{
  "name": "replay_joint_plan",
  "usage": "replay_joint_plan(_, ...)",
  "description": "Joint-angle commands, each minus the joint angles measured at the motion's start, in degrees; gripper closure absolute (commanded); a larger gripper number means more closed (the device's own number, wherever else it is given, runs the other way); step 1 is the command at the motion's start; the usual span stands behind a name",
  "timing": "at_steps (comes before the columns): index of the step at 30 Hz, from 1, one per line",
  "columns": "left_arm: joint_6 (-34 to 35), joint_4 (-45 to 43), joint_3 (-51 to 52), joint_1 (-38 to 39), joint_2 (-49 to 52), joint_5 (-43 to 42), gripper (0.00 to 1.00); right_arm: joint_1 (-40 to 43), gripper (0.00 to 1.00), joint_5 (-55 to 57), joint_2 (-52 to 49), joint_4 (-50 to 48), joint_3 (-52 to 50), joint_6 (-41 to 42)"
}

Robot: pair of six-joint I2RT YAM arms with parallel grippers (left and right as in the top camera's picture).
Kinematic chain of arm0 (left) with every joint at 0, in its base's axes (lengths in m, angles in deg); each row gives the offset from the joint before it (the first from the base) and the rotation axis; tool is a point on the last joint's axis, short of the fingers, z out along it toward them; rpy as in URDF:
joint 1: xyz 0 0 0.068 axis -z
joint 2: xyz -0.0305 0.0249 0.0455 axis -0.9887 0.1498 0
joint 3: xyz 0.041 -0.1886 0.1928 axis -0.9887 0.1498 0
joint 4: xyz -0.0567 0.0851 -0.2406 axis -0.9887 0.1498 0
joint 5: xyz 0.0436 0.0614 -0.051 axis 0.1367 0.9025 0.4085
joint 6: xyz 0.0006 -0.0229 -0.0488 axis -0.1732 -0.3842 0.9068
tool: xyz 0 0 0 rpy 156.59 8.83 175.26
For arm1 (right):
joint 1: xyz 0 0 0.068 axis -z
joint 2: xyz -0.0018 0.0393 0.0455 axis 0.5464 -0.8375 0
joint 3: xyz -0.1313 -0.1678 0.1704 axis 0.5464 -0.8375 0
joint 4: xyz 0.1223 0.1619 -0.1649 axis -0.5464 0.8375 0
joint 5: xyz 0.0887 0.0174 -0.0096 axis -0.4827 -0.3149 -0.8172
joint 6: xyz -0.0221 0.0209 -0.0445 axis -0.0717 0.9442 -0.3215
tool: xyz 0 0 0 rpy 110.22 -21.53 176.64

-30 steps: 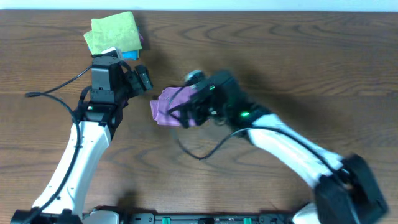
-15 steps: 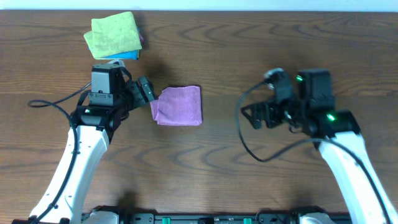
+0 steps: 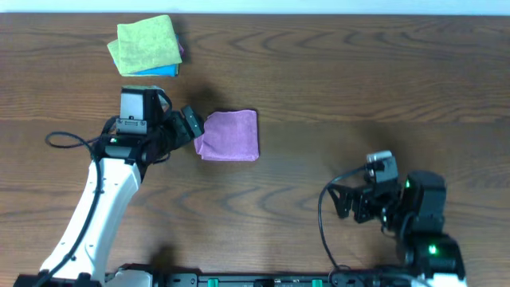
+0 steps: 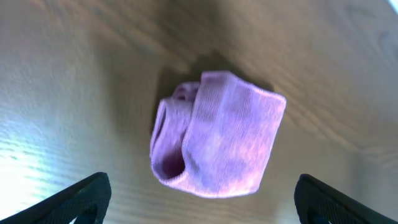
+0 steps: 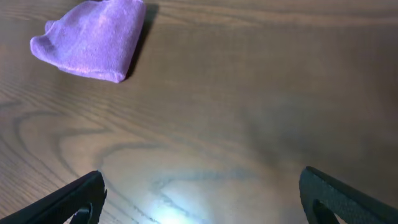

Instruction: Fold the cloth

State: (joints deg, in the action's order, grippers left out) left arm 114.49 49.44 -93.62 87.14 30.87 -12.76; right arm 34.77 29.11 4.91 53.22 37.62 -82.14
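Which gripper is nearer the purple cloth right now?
Left. The left gripper sits open at the left edge of the purple cloth; the right gripper is far off to its right, well clear.

Purple cloth (image 3: 229, 135) lies folded, left of centre. Left gripper (image 3: 191, 127) just beside its left edge, jaws apart. Right gripper (image 3: 344, 206) near right, well apart from it, jaws apart. Yellow-green cloth (image 3: 146, 44) on blue cloth (image 3: 165, 71), far left.

One purple cloth (image 3: 229, 135), one yellow-green cloth (image 3: 145, 44), one blue cloth (image 3: 165, 71), two hands (image 3: 191, 127) (image 3: 343, 205)
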Motion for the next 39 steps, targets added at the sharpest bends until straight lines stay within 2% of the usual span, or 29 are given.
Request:
replay_joint_plan(1,1.2,0.8,-1.0,-0.2,2.0,-3.5,0.05,0.5,0.01,1.3,3.4,-0.2,-2.2,6.4)
replay_joint_plan(6,4.9,1.0,0.2,-0.2,4.5,-3.8,0.05,0.5,0.01,1.7,3.5,-0.2,-2.5,7.6)
replay_joint_plan(9,5.7,-1.0,2.0,-0.2,6.4,-7.8,0.05,0.5,0.01,1.7,3.5,-0.2,-2.5,7.6)
replay_joint_plan(13,10.8,-3.3,4.2,-0.1,8.5,-8.9,0.04,0.5,0.01,1.7,3.5,-0.1,-2.5,7.6)
replay_joint_plan(22,14.4,-7.2,8.6,-0.8,8.7,-10.0,0.05,0.5,0.01,1.7,3.5,0.0,-2.5,7.6)
replay_joint_plan(33,26.6,-29.2,21.0,-0.8,8.7,-12.3,0.05,0.5,0.01,1.7,3.5,0.0,-2.5,7.6)
replay_joint_plan(39,29.3,-33.4,24.2,-0.8,8.9,-11.1,0.05,0.5,0.01,1.7,3.5,0.0,-2.5,7.6)
